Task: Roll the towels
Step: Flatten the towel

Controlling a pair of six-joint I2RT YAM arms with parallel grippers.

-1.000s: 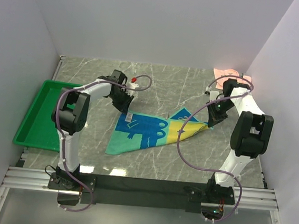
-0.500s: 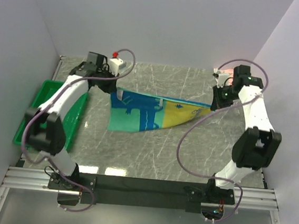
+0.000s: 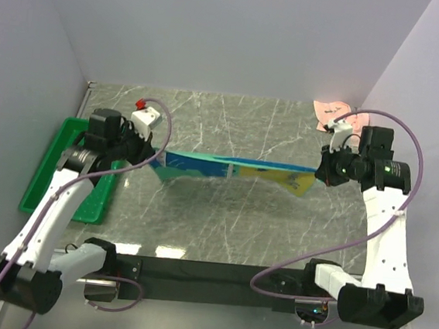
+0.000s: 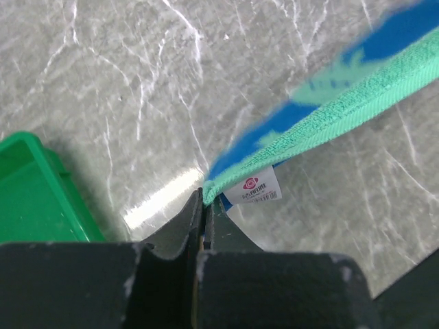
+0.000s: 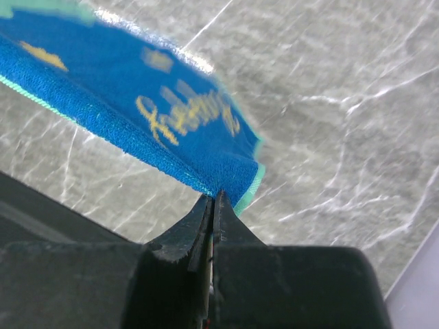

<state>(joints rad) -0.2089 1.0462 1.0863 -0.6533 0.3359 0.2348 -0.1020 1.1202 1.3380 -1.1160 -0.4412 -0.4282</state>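
From above, my left gripper point(image 3: 156, 158) and my right gripper point(image 3: 320, 172) each pinch one end of the blue towel point(image 3: 235, 168), which hangs stretched between them above the table point(image 3: 229, 228); the pink towel point(image 3: 330, 109) lies in the far right corner; the green tray point(image 3: 46, 183) sits at the left edge. At my left wrist, the jaws are pressed together on the towel's teal-edged corner, just beside a small white label point(image 4: 254, 188); the tray shows at lower left. At my right wrist, the jaws are clamped on the opposite corner, near the yellow lettering point(image 5: 188, 113).
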